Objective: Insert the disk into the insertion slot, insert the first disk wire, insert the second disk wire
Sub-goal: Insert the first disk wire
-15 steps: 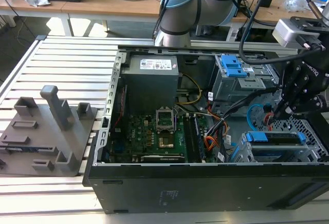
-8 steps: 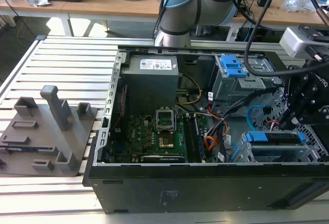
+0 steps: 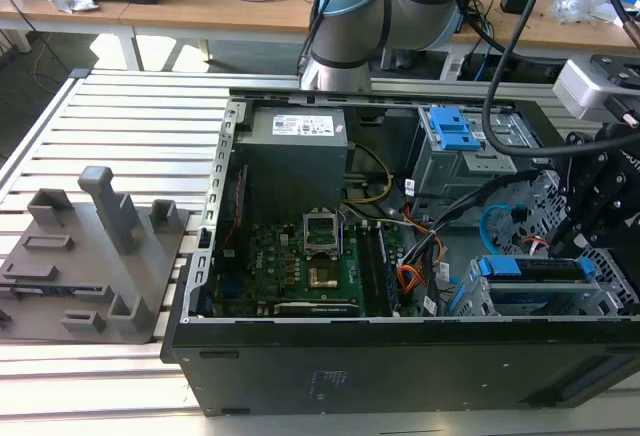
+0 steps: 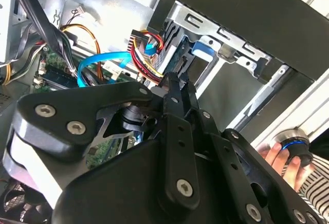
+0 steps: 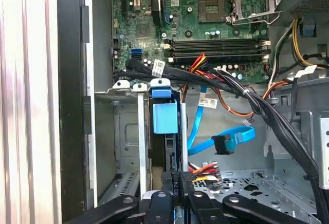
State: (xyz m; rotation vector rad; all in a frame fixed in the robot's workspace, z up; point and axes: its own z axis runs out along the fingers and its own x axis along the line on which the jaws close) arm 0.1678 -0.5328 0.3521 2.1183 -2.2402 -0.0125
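Observation:
The disk [image 5: 164, 117], in its blue carrier, sits inside the insertion slot [image 5: 127, 131], a light grey metal cage; the exterior view shows the disk [image 3: 530, 268] in the insertion slot [image 3: 520, 301] at the case's right end. My gripper [image 5: 176, 196] is at the disk's end, shut on the dark plug of the first disk wire [image 5: 203, 169], a flat red-orange bundle. In the second wrist view the gripper [image 4: 172, 82] sits just short of the disk [image 4: 203, 49], with the first disk wire [image 4: 140, 54] curving in. A light blue looped cable [image 5: 226, 142] lies loose beside the cage.
Black cable bundles [image 5: 257, 106] cross over the motherboard [image 5: 216, 8]. A darker bay with a blue latch [image 3: 452, 128] stands behind the cage. A person's hand [image 4: 275, 158] rests by a blue-ringed knob [image 4: 295, 147] outside the case. A grey fixture [image 3: 95, 256] sits at the exterior view's left.

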